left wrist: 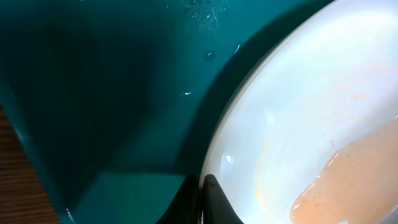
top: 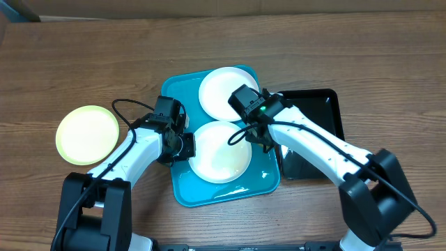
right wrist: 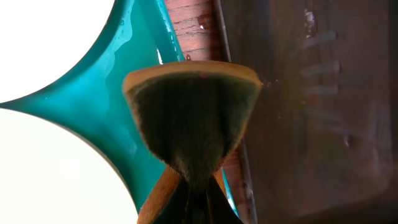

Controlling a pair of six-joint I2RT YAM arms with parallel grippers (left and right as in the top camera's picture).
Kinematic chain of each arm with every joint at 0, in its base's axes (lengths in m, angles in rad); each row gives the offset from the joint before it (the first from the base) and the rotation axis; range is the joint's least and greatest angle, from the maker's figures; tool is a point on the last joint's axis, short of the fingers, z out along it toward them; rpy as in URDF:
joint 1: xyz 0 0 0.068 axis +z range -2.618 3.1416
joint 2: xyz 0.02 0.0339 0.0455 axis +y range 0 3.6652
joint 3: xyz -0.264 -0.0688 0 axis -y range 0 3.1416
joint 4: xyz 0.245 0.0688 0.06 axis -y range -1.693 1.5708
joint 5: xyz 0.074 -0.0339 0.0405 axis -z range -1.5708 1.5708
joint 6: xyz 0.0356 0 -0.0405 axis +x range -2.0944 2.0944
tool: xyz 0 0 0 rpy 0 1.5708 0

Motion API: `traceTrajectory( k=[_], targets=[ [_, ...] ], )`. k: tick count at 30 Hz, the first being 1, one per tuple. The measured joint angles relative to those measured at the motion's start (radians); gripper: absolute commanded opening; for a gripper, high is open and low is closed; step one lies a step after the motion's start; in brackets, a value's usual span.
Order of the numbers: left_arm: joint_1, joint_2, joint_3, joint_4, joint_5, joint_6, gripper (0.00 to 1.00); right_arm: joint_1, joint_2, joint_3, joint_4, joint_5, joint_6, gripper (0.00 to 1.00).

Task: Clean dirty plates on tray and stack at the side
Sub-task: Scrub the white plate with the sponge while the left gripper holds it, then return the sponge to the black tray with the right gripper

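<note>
only the wrist view shows the right gripper (right wrist: 193, 200) pinching a sponge (right wrist: 193, 115). left gripper (top: 182, 144) angles onto a plate (top: 221, 159) at its rim, jaws unreadable.

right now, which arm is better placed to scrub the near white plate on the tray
Right. The right gripper is shut on the sponge at the right edge of the near white plate. The left gripper sits at that plate's left rim with no sponge, likely better for steadying it.
</note>
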Motion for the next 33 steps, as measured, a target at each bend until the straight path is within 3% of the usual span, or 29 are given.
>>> traceTrajectory(
  k=[5,11,18,23,26,29,33],
  targets=[
    [0.0,0.0,0.019,-0.027,0.001,0.008,0.04,-0.072,-0.129,0.0,-0.056,-0.034,-0.027,0.04],
    [0.0,-0.042,0.08,-0.09,-0.007,0.034,0.04,-0.286,-0.21,0.002,-0.063,-0.159,-0.143,0.04],
    [0.0,-0.127,0.103,-0.13,-0.058,0.056,0.04,-0.456,-0.208,-0.216,0.101,-0.305,-0.258,0.04],
    [-0.001,-0.166,0.106,-0.163,-0.109,0.061,0.04,-0.528,-0.206,-0.377,0.257,-0.366,-0.303,0.09],
    [-0.021,-0.188,0.123,-0.203,-0.167,0.061,0.04,-0.528,-0.206,-0.455,0.343,-0.394,-0.313,0.29],
    [-0.068,-0.204,0.158,-0.245,-0.235,0.061,0.04,-0.528,-0.206,-0.497,0.386,-0.414,-0.319,0.6],
    [-0.178,-0.212,0.236,-0.294,-0.357,0.063,0.04,-0.528,-0.206,-0.511,0.404,-0.424,-0.325,0.62]
  ],
)
